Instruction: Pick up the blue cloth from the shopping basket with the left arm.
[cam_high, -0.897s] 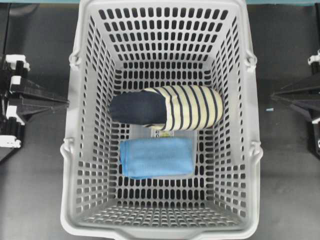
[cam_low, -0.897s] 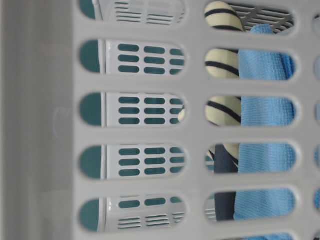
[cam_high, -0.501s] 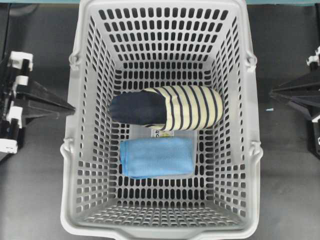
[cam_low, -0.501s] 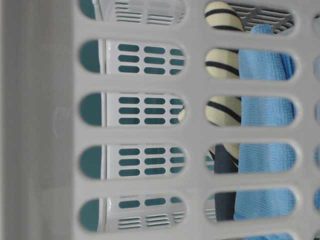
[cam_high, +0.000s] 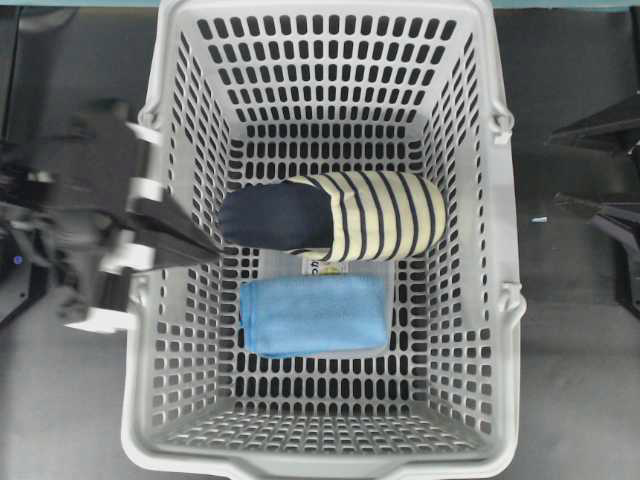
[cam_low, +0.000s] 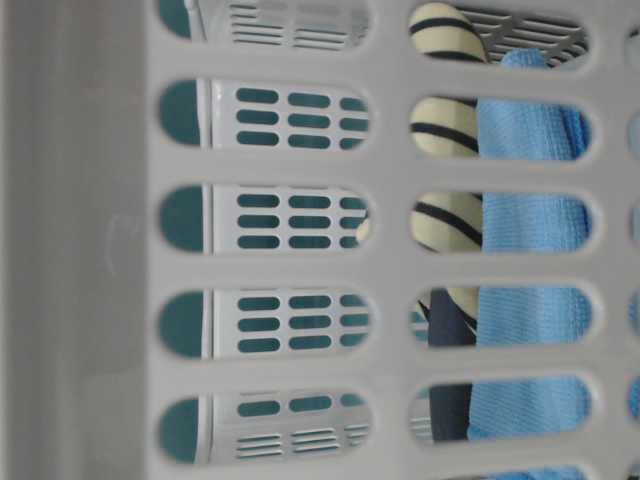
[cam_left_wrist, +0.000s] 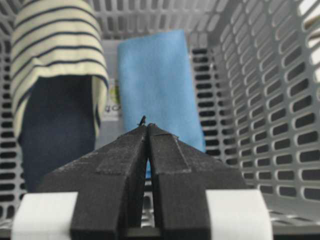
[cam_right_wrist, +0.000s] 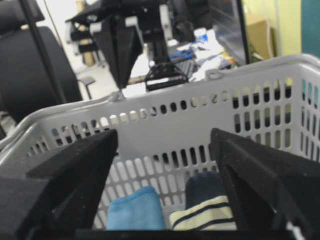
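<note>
The blue cloth (cam_high: 315, 315) lies flat on the floor of the grey shopping basket (cam_high: 330, 468), just in front of a navy and cream-striped fabric roll (cam_high: 340, 215). My left gripper (cam_high: 213, 250) is shut and empty. It reaches over the basket's left wall, high above the floor, with its tip to the left of the roll's navy end. In the left wrist view the shut tips (cam_left_wrist: 146, 126) sit over the near edge of the cloth (cam_left_wrist: 157, 75). My right gripper (cam_high: 562, 168) is open and empty outside the basket's right wall; its own view (cam_right_wrist: 165, 145) shows the cloth (cam_right_wrist: 135, 215) below.
A small white label (cam_high: 325, 268) lies between the roll and the cloth. The basket's tall lattice walls (cam_left_wrist: 280, 100) enclose both items. Handle hinges (cam_high: 500, 122) stick up on the rim. Dark tabletop (cam_high: 580, 380) surrounds the basket.
My left arm has swung right from outside the basket, over its left rim, staying shut. My right gripper has opened. The cloth and the roll have not moved.
</note>
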